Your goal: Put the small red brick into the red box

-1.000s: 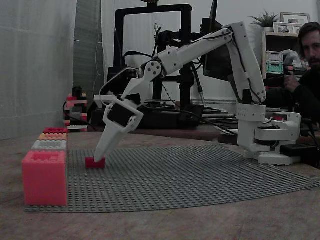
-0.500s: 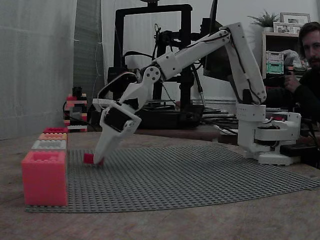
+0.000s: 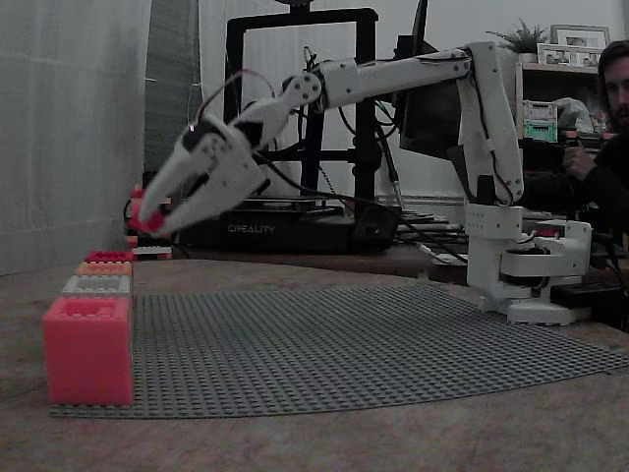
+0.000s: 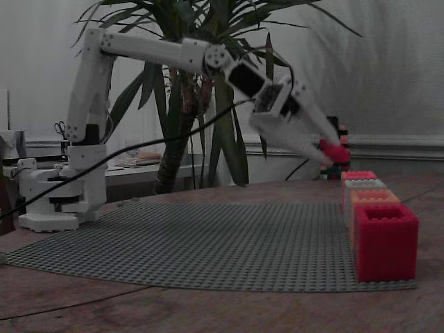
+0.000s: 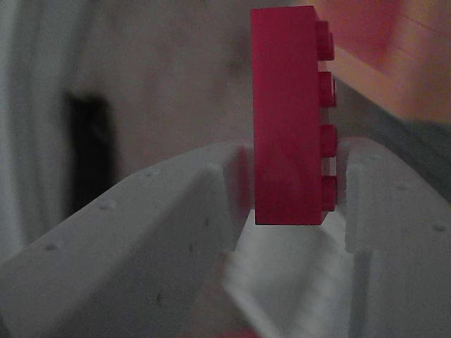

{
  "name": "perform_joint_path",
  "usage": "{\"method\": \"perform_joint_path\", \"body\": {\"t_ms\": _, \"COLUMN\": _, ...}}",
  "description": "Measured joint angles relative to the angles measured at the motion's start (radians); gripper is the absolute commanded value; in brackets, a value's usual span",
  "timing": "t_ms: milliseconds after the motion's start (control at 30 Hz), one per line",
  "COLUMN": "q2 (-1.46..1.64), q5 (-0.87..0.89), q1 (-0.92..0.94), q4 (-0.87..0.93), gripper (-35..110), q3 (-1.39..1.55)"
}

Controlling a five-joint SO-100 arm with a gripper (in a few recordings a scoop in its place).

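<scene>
Grey studded baseplate (image 3: 344, 339) below, gripper (image 3: 149, 218) clamped on the small red brick (image 5: 289, 116), high above the red box (image 3: 108, 257).

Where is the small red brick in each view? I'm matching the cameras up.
A fixed view: small red brick at left, in the gripper tips, raised above the row of boxes.
A fixed view: brick at right, in the gripper tips, above the same row.
Wrist view: brick upper centre, between the fingers.
Shared landmark: the grey baseplate.
</scene>
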Motion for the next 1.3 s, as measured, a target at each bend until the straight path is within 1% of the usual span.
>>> {"method": "perform_joint_path", "body": {"t_ms": 167, "q2": -0.074, "q5": 0.207, "q1": 0.106, "q4": 0.0, "gripper": 0, "q3": -0.152}}
{"method": "perform_joint_path", "body": {"t_ms": 300, "q2": -0.21, "q5": 0.298, "q1": 0.198, "q4": 0.0, "gripper": 0, "q3": -0.288}}
{"method": "perform_joint_path", "body": {"t_ms": 433, "q2": -0.334, "q5": 0.305, "q1": 0.259, "q4": -0.005, "gripper": 0, "q3": -0.402}}
{"method": "perform_joint_path", "body": {"t_ms": 633, "q2": -0.457, "q5": 0.293, "q1": 0.275, "q4": -0.04, "gripper": 0, "q3": -0.486}}
{"method": "perform_joint_path", "body": {"t_ms": 767, "q2": -0.505, "q5": 0.293, "q1": 0.276, "q4": -0.043, "gripper": 7, "q3": -0.526}}
{"method": "perform_joint_path", "body": {"t_ms": 1033, "q2": -0.531, "q5": 0.301, "q1": 0.29, "q4": -0.043, "gripper": 13, "q3": -0.551}}
{"method": "perform_joint_path", "body": {"t_ms": 1133, "q2": -0.531, "q5": 0.304, "q1": 0.291, "q4": -0.057, "gripper": 13, "q3": -0.551}}
{"method": "perform_joint_path", "body": {"t_ms": 1300, "q2": -0.531, "q5": 0.296, "q1": 0.293, "q4": -0.058, "gripper": 8, "q3": -0.552}}
